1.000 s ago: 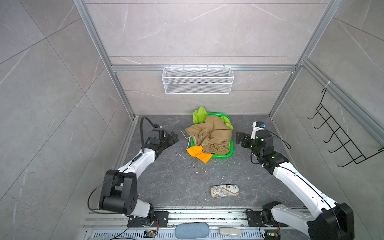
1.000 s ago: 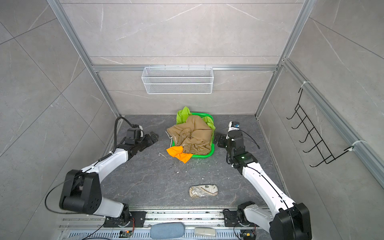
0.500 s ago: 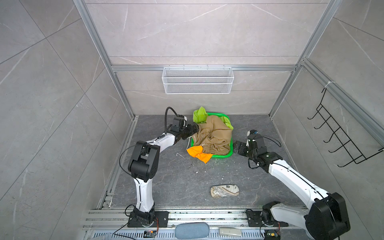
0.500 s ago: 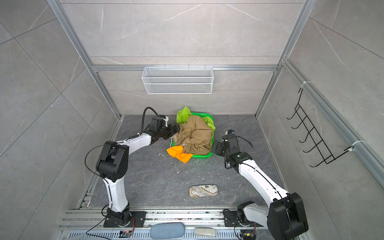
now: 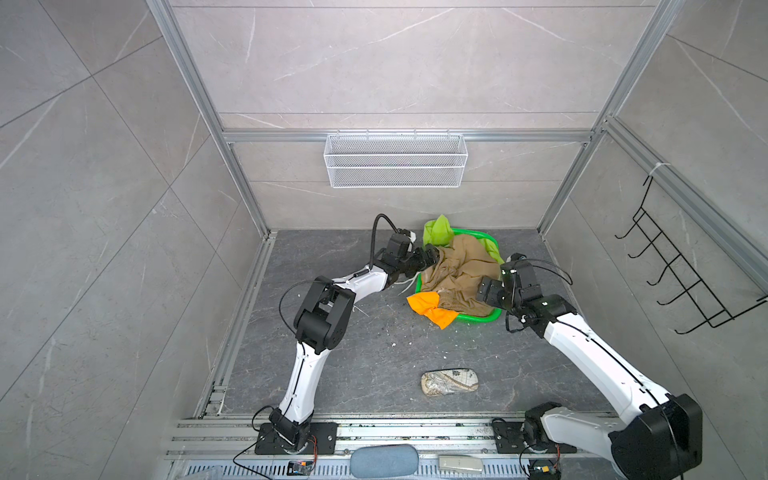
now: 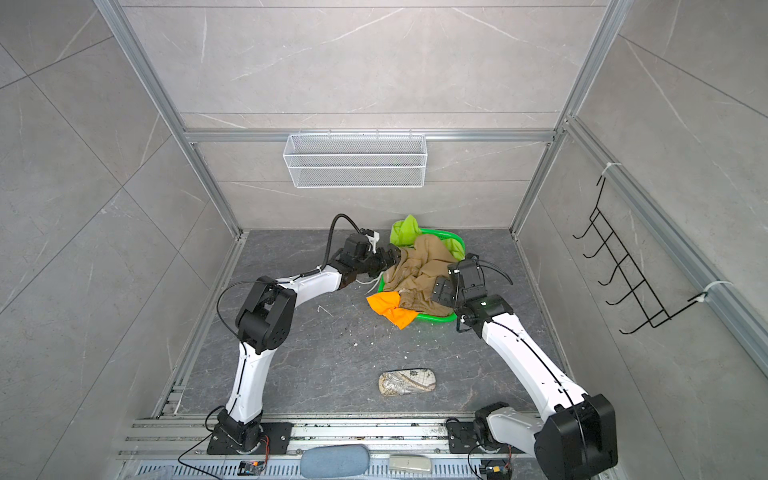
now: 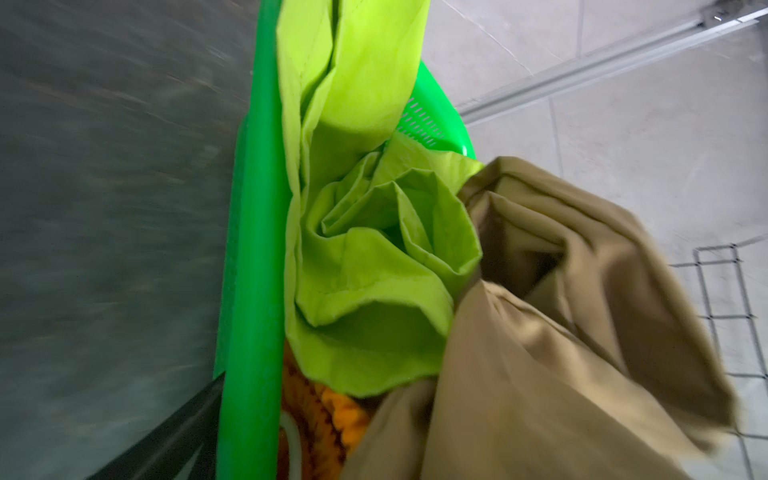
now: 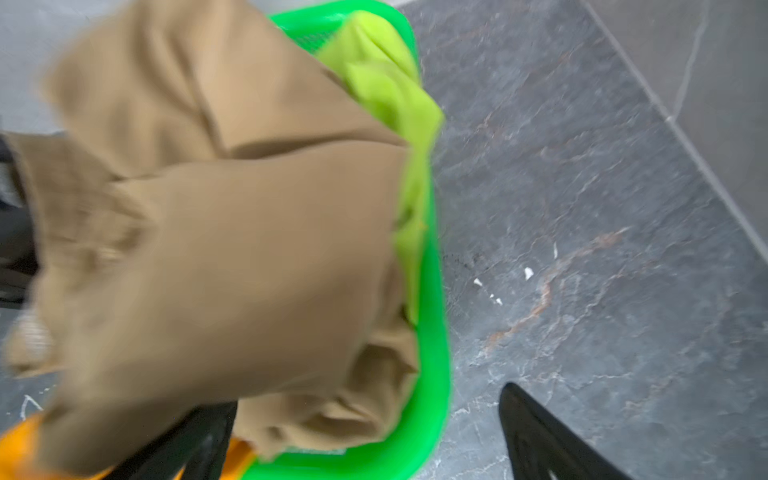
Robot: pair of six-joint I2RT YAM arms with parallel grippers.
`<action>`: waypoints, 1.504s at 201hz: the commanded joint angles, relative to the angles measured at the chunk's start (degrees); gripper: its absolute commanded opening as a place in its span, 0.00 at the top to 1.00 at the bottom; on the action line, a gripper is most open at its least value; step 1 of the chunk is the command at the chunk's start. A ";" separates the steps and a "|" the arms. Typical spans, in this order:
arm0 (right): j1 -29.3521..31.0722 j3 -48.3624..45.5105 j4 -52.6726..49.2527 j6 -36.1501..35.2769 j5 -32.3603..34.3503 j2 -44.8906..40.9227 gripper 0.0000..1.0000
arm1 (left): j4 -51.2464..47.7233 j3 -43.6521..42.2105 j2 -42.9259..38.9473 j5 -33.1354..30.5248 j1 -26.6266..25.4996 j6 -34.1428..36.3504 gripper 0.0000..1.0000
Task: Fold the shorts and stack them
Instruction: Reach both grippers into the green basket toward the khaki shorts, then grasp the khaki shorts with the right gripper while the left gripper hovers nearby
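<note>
Both the left gripper (image 5: 430,254) and right gripper (image 5: 484,291) are wide open and hold nothing, so each should pinch only the tan shorts (image 5: 463,268) piled on top in the green basket (image 5: 478,321), then lift slowly.

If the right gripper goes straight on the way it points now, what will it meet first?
Probably the tan shorts heaped in the green basket: the open right gripper points into that cloth from close by; depth is unclear.

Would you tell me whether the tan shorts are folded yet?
Not folded: tan shorts lie crumpled atop the green basket.
</note>
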 commanded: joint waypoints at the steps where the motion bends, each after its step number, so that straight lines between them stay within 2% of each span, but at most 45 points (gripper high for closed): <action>1: -0.08 4.27 -6.76 -2.68 0.09 -2.48 0.01 | 3.80 -1.09 -4.95 3.01 0.70 -2.68 0.00; 29: 2.08 7.40 -6.98 -1.26 -1.13 -2.92 0.01 | -8.87 -4.54 -14.09 0.36 4.73 4.81 0.00; 59: 8.84 10.97 -6.11 1.09 4.58 1.94 0.01 | -20.71 -9.24 -23.79 -4.38 8.44 12.19 0.00; 85: 13.67 13.85 -5.85 3.15 9.00 10.35 0.01 | -21.19 -19.40 -32.72 -8.52 9.83 13.25 0.00; 125: 18.96 21.48 -6.76 5.23 13.06 26.25 0.03 | -20.07 -31.51 -42.29 -9.54 9.83 13.76 0.00; 141: 19.56 25.30 -8.95 5.96 15.39 32.21 0.08 | -20.03 -34.72 -44.73 -9.47 9.78 13.81 0.00; 177: 19.53 30.94 -9.97 6.80 15.69 41.24 0.22 | -19.92 -38.59 -47.27 -9.48 9.78 14.16 0.00; 191: 19.56 32.75 -11.23 6.87 16.19 44.66 0.24 | -19.92 -39.15 -47.54 -9.08 9.78 14.11 0.00; 218: 19.57 33.31 -11.77 6.04 16.93 49.01 0.40 | -19.57 -40.28 -48.15 -8.64 9.79 13.74 0.00; 259: 18.72 31.87 -12.71 -0.12 19.03 50.61 0.56 | -19.43 -41.10 -48.60 -8.52 9.78 14.10 0.00; 291: 15.96 24.79 -8.87 -6.66 20.26 45.81 0.77 | -18.92 -40.65 -48.52 -8.47 9.81 13.77 0.00; 302: 14.42 22.26 -7.05 -9.35 20.04 43.57 0.80 | -18.45 -40.45 -48.26 -8.40 9.69 13.47 0.00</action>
